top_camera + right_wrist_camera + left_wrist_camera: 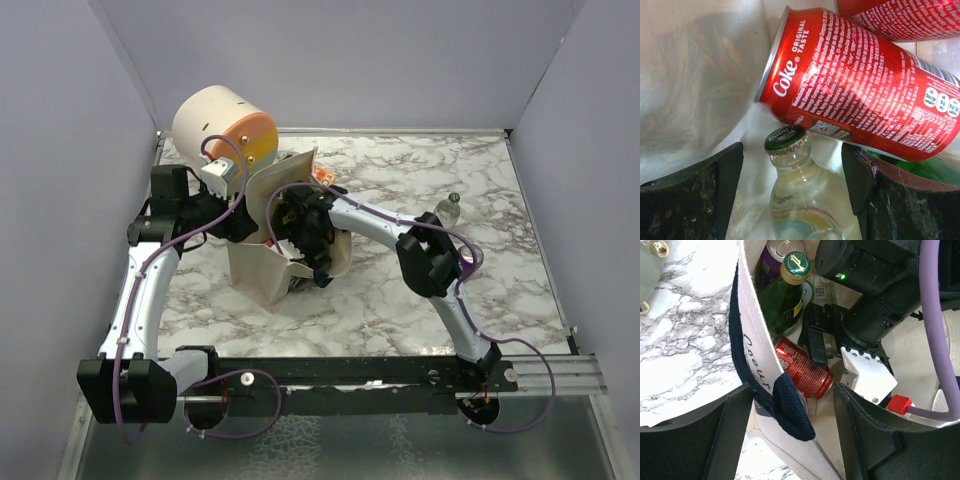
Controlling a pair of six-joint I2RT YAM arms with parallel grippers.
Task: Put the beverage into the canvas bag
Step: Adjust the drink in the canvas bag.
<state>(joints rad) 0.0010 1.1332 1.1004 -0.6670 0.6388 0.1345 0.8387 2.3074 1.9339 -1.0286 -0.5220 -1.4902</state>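
The beige canvas bag [262,278] with navy handles stands left of the table's middle. My left gripper [247,227] is at its left rim; in the left wrist view the gripper [790,440] is open, with the bag's rim and navy handle [787,407] between its fingers, close to the left one. My right gripper [300,240] reaches inside the bag. It [792,195] is open astride a clear glass bottle [810,205] with a green cap, which lies under a red Coke can [855,95]. The bag also holds a green bottle [785,295].
A cream-and-orange drum [225,130] stands at the back left behind the bag. A small clear bottle [450,208] stands on the marble table [400,300] at the right. Inside the bag are a second red can [900,17] and a purple can [782,247]. Grey walls enclose the table.
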